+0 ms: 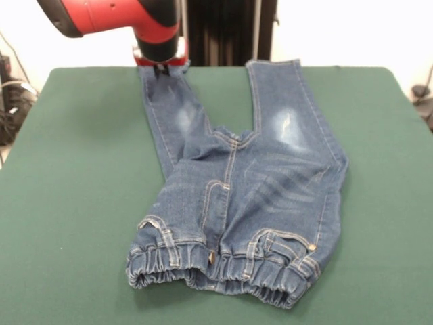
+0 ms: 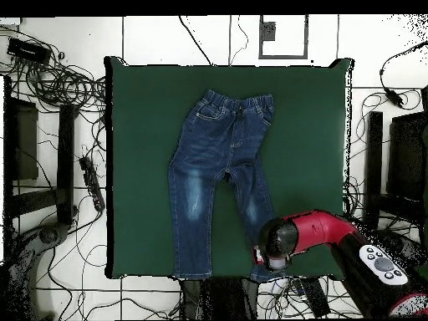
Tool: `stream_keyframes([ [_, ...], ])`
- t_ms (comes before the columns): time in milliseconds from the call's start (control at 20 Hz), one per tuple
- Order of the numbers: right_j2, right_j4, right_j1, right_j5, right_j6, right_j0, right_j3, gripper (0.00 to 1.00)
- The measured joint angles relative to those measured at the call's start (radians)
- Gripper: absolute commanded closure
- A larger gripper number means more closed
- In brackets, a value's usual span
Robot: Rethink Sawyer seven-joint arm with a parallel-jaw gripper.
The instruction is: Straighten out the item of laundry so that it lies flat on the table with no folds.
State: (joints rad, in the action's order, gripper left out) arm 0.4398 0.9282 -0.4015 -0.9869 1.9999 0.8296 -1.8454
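Observation:
The blue denim jeans (image 1: pixel 250 183) lie on the dark green table (image 1: pixel 67 169), with the gathered waistband at the near side and both legs reaching the far edge. The cloth is creased at the hip on the picture's left, and that leg looks narrow and twisted. My gripper (image 1: pixel 161 64) is down at the hem of that leg, at the table's far edge, with the red arm above hiding it. In the overhead view the jeans (image 2: pixel 219 175) lie with the waistband at the top of the table (image 2: pixel 142 167). There my gripper (image 2: pixel 274 252) is over the right leg's hem.
The black pedestal (image 1: pixel 230 30) stands behind the far edge. My red arm (image 2: pixel 313 232) crosses the table's lower right corner. Cables (image 2: pixel 50 79) and dark stands (image 2: pixel 21 142) ring the table on the floor.

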Motion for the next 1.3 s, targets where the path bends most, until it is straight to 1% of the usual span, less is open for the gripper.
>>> stream_keyframes([
  [250, -0.002, 0.001, -0.012, 0.0, 0.0, -0.002, 0.0, 1.0],
  [650, -0.016, 0.001, -0.071, 0.0, 0.0, -0.016, -0.003, 1.0],
  [1300, -0.044, 0.0, -0.126, 0.0, 0.0, -0.035, -0.023, 1.0],
])
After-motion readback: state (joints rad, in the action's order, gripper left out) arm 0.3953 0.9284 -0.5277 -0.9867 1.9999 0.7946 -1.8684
